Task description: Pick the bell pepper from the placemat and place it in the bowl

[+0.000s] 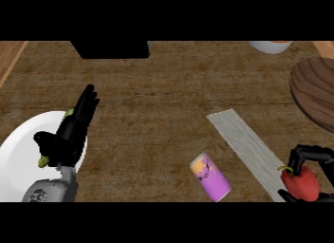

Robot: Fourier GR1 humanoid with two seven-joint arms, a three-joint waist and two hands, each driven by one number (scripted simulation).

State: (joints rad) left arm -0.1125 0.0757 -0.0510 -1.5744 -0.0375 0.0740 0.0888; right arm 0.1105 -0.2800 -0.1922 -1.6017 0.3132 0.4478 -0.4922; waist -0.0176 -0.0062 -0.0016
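A red bell pepper [303, 184] with a green stem is at the lower right, and my right hand [324, 159] is curled round it from the right. The pepper sits just right of the near end of the grey placemat [243, 142], a narrow strip running diagonally. The brown wooden bowl [324, 95] lies at the right edge, beyond the hand. My left hand [71, 135] rests open with its fingers pointing away, over a white plate.
The white plate [15, 152] at the left holds a yellow-green item [42, 161], mostly hidden by my left hand. A purple can [212, 179] lies on its side near the front centre. A black box [112, 49] and a white cup [271, 46] stand at the back.
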